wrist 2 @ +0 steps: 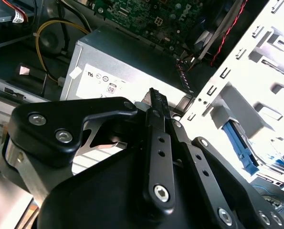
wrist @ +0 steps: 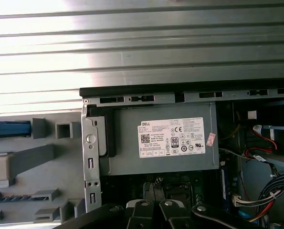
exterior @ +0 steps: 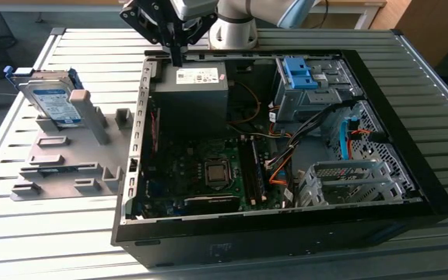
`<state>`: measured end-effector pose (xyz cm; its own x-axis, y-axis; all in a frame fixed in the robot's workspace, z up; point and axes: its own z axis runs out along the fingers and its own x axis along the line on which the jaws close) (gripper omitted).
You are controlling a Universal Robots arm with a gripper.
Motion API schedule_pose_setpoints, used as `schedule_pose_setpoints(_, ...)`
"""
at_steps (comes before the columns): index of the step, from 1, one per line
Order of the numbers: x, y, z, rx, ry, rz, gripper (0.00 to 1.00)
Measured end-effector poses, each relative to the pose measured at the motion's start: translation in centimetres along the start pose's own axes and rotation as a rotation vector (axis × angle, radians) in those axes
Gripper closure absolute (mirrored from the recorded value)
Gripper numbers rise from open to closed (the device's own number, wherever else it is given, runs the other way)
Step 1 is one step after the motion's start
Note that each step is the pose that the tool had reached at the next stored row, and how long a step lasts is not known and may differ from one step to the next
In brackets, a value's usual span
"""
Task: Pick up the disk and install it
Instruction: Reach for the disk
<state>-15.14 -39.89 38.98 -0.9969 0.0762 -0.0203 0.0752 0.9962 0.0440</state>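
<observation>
- Disk (exterior: pixel 49 98): a flat, silver-grey hard drive with a white-and-blue label on its broad face and a blue plastic rail along its upper edge.
- It stands on edge, tilted, in a grey fixture (exterior: pixel 60 169) on the slatted metal table (exterior: pixel 53 233). It is outside the computer case (exterior: pixel 410 192), at about ten o'clock from the case's middle in the exterior view.
- Its lower end sits among the fixture's raised blocks. A tall grey upright (exterior: pixel 82 111) of the fixture stands just beside it, at its four o'clock.
- Nothing grips the disk.
- The gripper (exterior: pixel 177 58) is well apart from the disk, at about two o'clock from it. It hangs point-down from the arm (exterior: pixel 235 26) over the case's far rim, at twelve o'clock of the power supply (exterior: pixel 193 93).
- Its jaws are drawn fully together, forming one thin black stem with nothing held between them.
- In the second wrist view the black fingers (wrist 2: pixel 158 143) lie pressed side by side and end in a single tip above the power supply.
- Whether that tip touches the case rim cannot be told.
- The power supply is a grey box with a white sticker on top. It is set in the case's corner, just inside the black rim.
- Inside the open case, the motherboard (exterior: pixel 200 169) lies at six o'clock of the power supply.
- A bare blue bracket (exterior: pixel 298 73) sits in the drive bay at three o'clock of the power supply.
- A perforated metal cage (exterior: pixel 349 181) sits at about four o'clock of the power supply.
</observation>
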Motion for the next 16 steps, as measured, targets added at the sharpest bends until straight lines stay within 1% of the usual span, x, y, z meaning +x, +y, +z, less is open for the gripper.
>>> schedule_pose_setpoints(10, 0.26, -0.02, 0.03, 0.0, 0.0002, 0.0, 0.89)
schedule_pose_setpoints(16, 0.57, -0.05, 0.05, -0.0001, 0.0002, 0.0, 0.89)
